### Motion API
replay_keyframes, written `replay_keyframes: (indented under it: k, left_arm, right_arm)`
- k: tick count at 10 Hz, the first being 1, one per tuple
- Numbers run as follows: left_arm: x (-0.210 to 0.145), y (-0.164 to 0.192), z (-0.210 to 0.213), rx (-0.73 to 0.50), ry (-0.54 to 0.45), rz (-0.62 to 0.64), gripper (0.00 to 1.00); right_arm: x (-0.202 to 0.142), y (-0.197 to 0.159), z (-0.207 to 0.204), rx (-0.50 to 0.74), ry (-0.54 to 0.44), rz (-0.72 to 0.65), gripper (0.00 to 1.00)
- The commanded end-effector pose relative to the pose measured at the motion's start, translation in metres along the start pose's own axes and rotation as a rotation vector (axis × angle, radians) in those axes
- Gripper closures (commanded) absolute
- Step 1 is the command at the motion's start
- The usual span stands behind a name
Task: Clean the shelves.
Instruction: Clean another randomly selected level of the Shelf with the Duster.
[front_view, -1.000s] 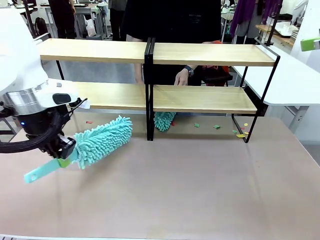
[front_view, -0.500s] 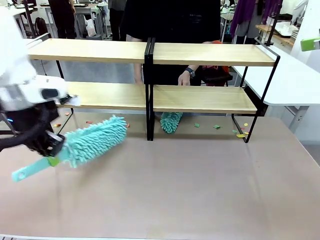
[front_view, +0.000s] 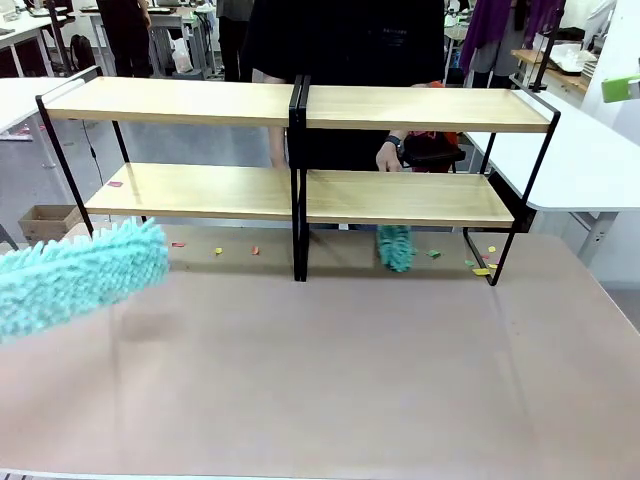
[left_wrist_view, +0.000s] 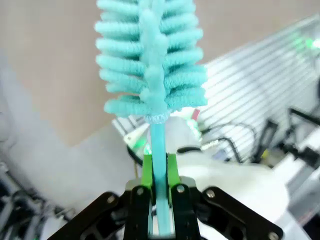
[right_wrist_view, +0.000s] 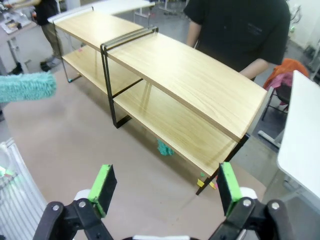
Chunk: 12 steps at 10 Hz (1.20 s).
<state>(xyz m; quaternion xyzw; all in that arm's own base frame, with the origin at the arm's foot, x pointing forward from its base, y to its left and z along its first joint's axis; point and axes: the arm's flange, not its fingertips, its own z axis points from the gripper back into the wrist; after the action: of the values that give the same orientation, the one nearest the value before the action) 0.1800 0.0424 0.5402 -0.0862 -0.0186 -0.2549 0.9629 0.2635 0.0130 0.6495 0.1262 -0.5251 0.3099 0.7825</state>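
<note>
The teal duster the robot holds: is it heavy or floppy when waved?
Probably light: the duster is mostly fluffy strands on a thin handle. The head likely gives softly against surfaces; the handle looks stiffer. The left gripper pinches only that slim handle, so it may twist.

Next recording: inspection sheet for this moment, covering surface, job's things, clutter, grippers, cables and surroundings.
Surface: beige tabletop, littered toward its far side.
Job's things: shelves upright at the far side, one pink scrap on the lower left board; teal duster at the front view's left edge, apart from the shelves.
Clutter: coloured paper scraps on the table under the lower boards; second teal duster there, below the person's hand.
Grippers: left gripper shut on the teal duster's handle; right gripper open, holding nothing.
Cables: dark cables beside the white robot base.
Surroundings: person in black behind the shelves; white table to the right.
</note>
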Motion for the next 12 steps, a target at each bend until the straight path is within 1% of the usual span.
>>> replay_keyframes:
  k: [1,2,3,4,6,9,12]
  left_arm:
    - [-0.046,-0.001,-0.067,0.035,-0.022,-0.077,0.87]
    - [-0.058,0.011,-0.065,0.012,-0.043,-0.058,0.87]
    - [-0.060,0.018,-0.064,-0.019,-0.066,-0.028,0.87]
    - [-0.048,0.010,-0.064,-0.013,-0.062,-0.001,0.87]
    - [-0.036,0.010,-0.063,-0.042,-0.045,0.013,0.87]
    - [-0.011,-0.003,-0.066,-0.069,-0.013,0.008,0.87]
    - [-0.005,-0.002,-0.067,-0.077,-0.006,0.010,0.87]
  right_arm:
    - [0.001,-0.001,0.000,0.004,-0.005,-0.001,0.00]
    - [0.001,-0.001,0.000,0.004,-0.005,-0.001,0.00]
    - [0.001,-0.001,0.000,0.004,-0.005,-0.001,0.00]
    - [0.001,-0.001,0.000,0.004,-0.005,-0.001,0.00]
    - [0.001,-0.001,0.000,0.004,-0.005,-0.001,0.00]
    - [0.001,-0.001,0.000,0.004,-0.005,-0.001,0.00]
    - [0.001,-0.001,0.000,0.004,-0.005,-0.001,0.00]
